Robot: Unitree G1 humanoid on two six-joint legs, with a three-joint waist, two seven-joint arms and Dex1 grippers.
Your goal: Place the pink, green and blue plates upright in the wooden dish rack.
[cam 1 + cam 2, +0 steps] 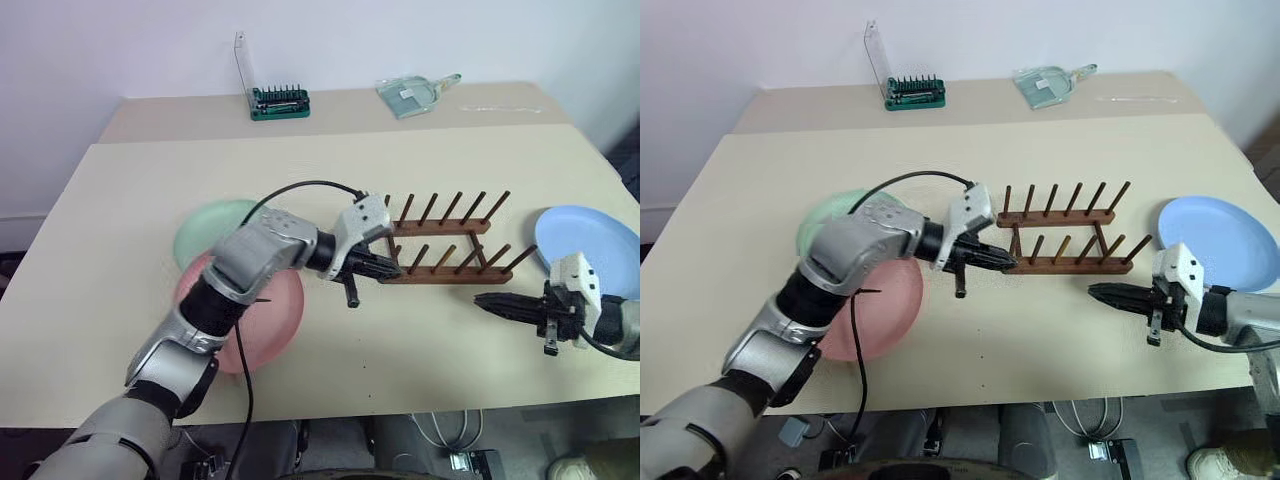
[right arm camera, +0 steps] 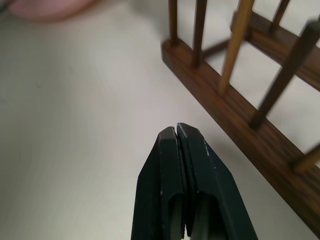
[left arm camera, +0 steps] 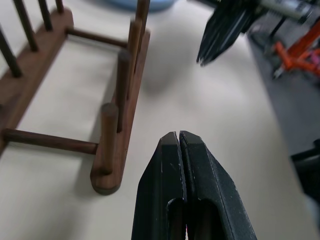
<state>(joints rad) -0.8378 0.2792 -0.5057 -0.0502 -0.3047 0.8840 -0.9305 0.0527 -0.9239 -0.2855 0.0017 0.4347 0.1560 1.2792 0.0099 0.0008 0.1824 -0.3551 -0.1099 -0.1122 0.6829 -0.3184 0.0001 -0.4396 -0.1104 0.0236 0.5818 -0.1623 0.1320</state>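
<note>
left gripper (image 1: pixel 392 268) jaws closed, right gripper (image 1: pixel 482 300) likewise

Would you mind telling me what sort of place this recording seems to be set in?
Probably a robot test room or workshop, not a kitchen: a plain beige table against a bare wall, a green bit holder beyond the wooden dish rack, and cables on the floor below.

green bit holder (image 1: pixel 279 103) (lid up), clear dustpan (image 1: pixel 412 96) — far edge

My left arm covers much of the flat pink plate (image 1: pixel 275 320) & round green plate (image 1: pixel 205 232). Pale blue plate (image 1: pixel 585 240) partly behind right wrist. Can't make out the clear item (image 1: pixel 412 95) at tabletop's far edge.
</note>
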